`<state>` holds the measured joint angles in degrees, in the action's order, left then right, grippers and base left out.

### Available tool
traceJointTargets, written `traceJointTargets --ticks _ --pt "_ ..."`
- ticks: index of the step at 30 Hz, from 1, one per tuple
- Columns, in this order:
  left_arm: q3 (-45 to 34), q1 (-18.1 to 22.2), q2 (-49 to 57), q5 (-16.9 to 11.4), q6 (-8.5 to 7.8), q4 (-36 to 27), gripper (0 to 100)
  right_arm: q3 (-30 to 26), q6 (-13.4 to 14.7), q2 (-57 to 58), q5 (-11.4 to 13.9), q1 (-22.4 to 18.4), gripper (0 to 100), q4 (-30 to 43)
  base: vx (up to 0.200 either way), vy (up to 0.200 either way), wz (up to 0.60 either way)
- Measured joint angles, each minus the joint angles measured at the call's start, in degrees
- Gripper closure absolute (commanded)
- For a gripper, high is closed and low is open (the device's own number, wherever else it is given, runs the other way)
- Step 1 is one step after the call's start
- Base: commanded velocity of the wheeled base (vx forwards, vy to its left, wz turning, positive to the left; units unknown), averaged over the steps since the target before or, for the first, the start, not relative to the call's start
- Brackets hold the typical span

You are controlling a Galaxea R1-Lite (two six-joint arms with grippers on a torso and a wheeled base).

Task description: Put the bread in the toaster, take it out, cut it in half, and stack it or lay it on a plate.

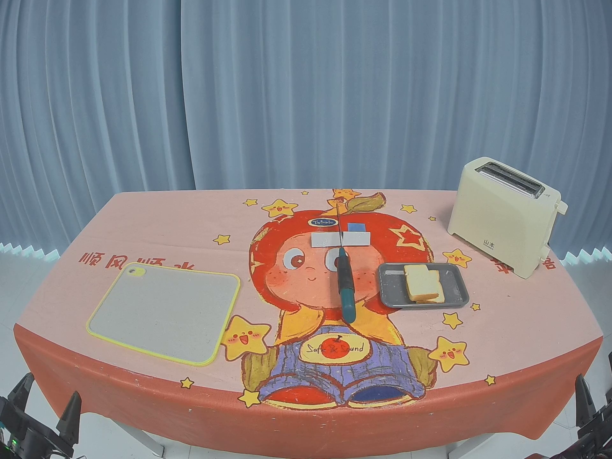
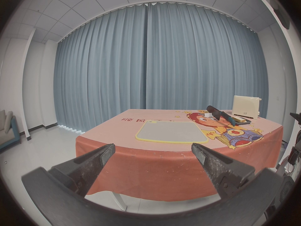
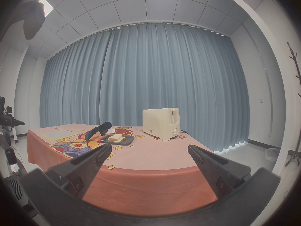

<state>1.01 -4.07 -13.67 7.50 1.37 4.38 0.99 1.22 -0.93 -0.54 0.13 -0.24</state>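
So, both your grippers hang off the near edge of the table [image 1: 159, 224], left gripper [image 2: 152, 148] and right gripper [image 3: 149, 148] each spread wide with nothing in them. The bread [image 1: 422, 283] lies on the grey tray [image 1: 390, 288], right of centre. The toaster [image 1: 503, 215] stands far right. The knife [image 1: 346, 288] sits just left of the tray, handle at the near end, and the cutting board [image 1: 166, 313] lies near left.

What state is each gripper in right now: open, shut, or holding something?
Left gripper: open, holding nothing.
Right gripper: open, holding nothing.
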Motion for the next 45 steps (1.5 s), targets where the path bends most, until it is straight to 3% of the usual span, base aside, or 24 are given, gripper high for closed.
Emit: traceJointTargets --ticks 19,45 --pt "0.00 0.22 3.50 -5.14 -0.90 -3.89 0 0.00 0.00 0.00 0.00 0.00 0 -0.05 0.000 0.000 0.00" --pt "0.00 0.11 8.33 -5.80 -0.72 -3.73 0 0.02 0.00 0.00 0.00 0.02 0 0.00 0.000 0.000 0.00"
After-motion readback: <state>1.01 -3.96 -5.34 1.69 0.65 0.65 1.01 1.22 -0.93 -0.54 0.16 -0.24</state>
